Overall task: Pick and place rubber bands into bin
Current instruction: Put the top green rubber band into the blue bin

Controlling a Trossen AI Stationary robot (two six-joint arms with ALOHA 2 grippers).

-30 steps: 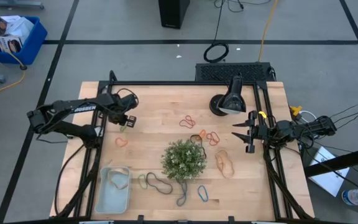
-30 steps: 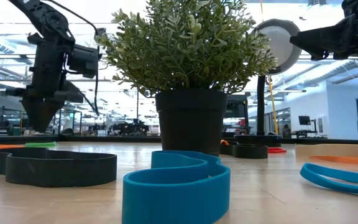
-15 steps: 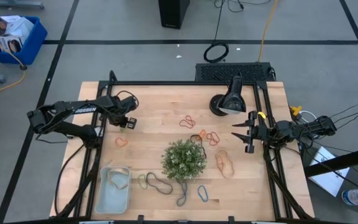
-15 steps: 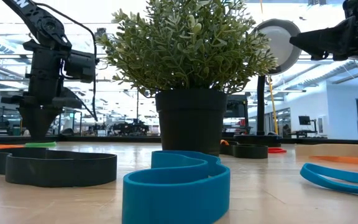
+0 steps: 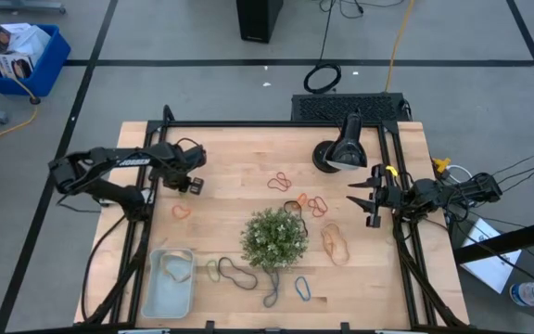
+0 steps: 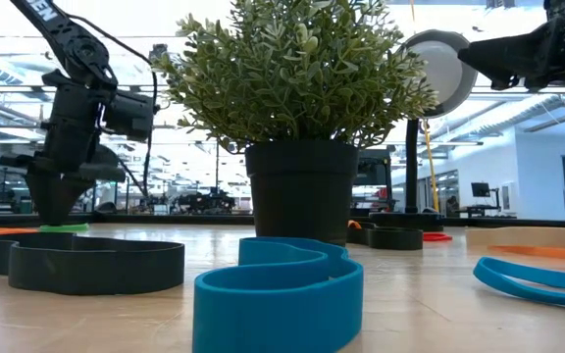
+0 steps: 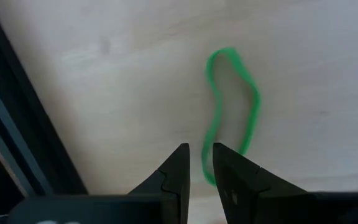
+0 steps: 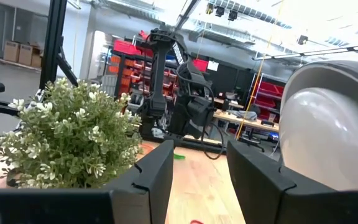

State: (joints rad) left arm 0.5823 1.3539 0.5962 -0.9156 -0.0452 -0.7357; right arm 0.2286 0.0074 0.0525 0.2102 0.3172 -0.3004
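One green rubber band lies on the table near its left edge. Left gripper, jaws narrowly parted and empty, hovers over it; next, descend and pinch. Bin sits at the front-left. Right gripper waits, partly open.

One camera looks straight down on the whole table, one sits low at the table top looking across past the plant, and each wrist camera looks close past its own pincer, the right one also seeing the plant.
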